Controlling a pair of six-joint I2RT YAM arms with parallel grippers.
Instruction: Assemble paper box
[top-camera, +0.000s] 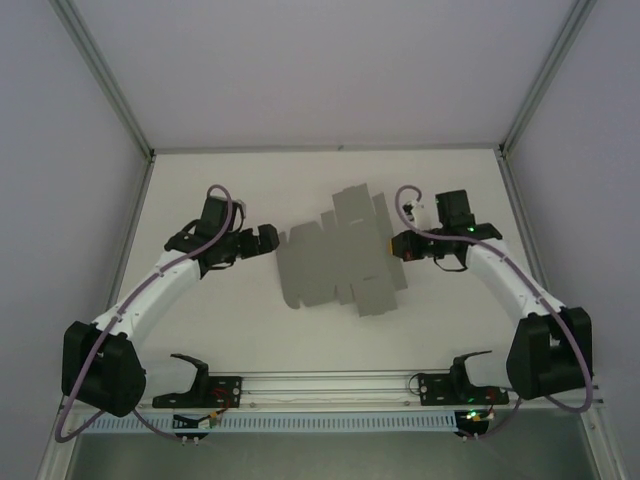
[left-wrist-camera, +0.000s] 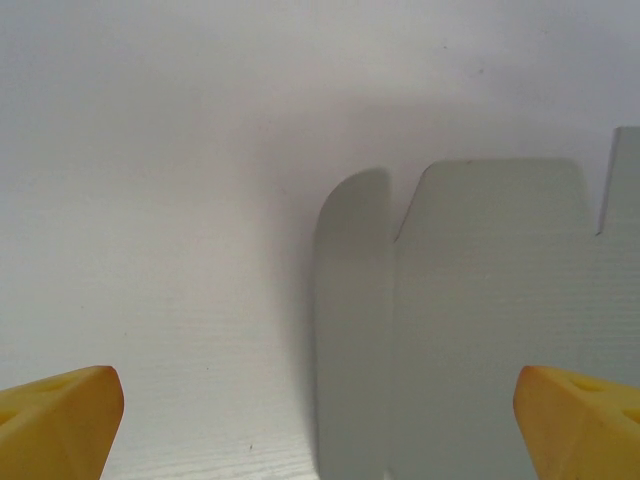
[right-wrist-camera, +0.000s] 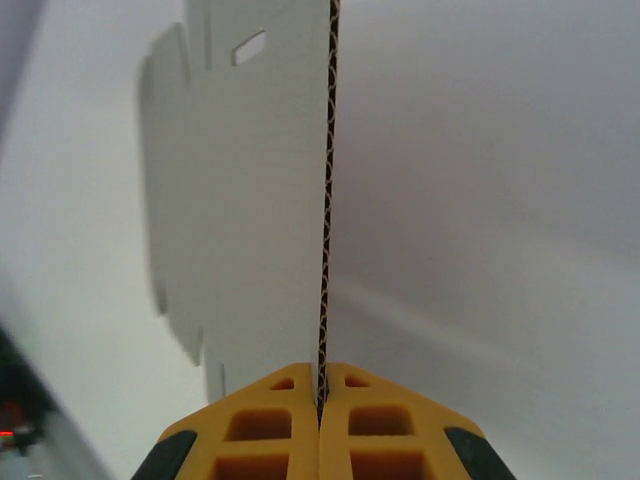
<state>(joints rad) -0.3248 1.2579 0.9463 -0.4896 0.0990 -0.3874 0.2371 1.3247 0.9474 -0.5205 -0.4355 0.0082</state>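
Note:
The paper box (top-camera: 340, 260) is a flat grey die-cut sheet with flaps and tabs, lying in the middle of the white table. My right gripper (top-camera: 398, 246) is shut on the sheet's right edge; in the right wrist view the corrugated card edge (right-wrist-camera: 324, 250) runs straight up from between the closed yellow fingers (right-wrist-camera: 270, 430). My left gripper (top-camera: 268, 238) stands open just off the sheet's left edge, touching nothing. In the left wrist view its yellow fingertips (left-wrist-camera: 60, 415) sit wide apart at the bottom corners, with the sheet's rounded flap (left-wrist-camera: 355, 320) lying between and ahead of them.
The white table (top-camera: 220, 330) is walled by pale panels with metal corner posts (top-camera: 105, 85). An aluminium rail (top-camera: 330, 385) with the arm mounts runs along the near edge. Bare table lies on all sides of the sheet.

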